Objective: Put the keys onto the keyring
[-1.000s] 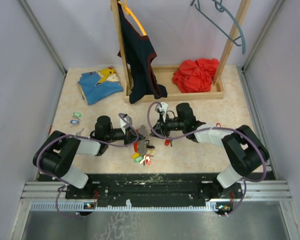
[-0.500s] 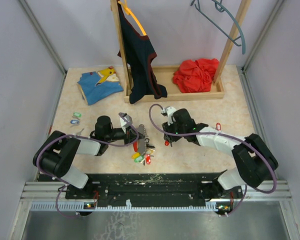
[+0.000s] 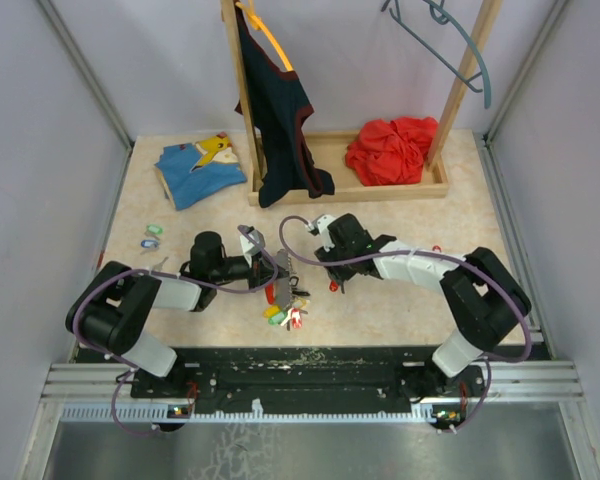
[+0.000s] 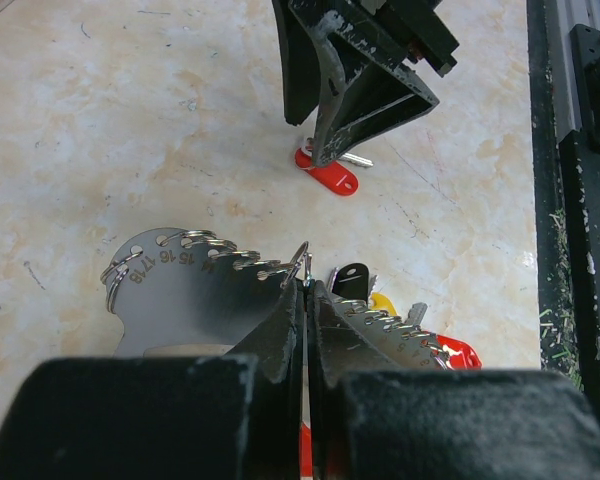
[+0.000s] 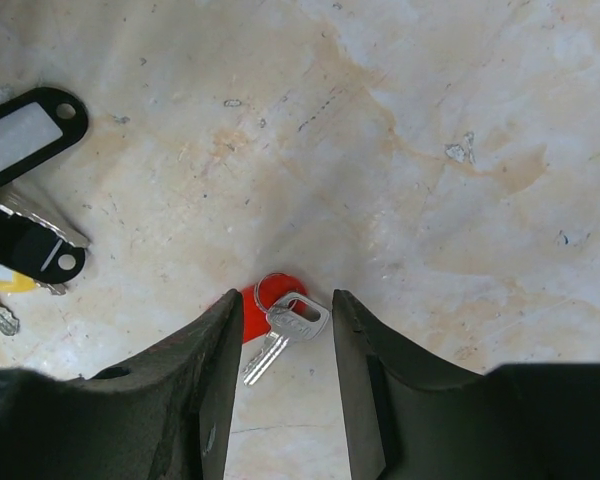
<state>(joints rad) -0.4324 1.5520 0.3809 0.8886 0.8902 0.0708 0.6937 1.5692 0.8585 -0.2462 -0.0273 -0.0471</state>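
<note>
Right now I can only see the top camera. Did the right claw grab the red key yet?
Observer: No. In the right wrist view the red-tagged key lies flat on the table between the right gripper's open fingers, not clamped.
Operator: What's the left claw pinching?
Observer: The left wrist view shows the left gripper shut on the edge of a toothed silver plate.
Operator: Anything written on it?
Observer: Yes, numbers 15 to 18 stamped by its notches.

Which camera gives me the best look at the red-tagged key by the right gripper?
Right wrist view: the red-tagged key lies between the open fingers of the right gripper, silver head and ring clear. Left wrist view shows it partly behind those fingers. Top view shows only a red speck.
</note>
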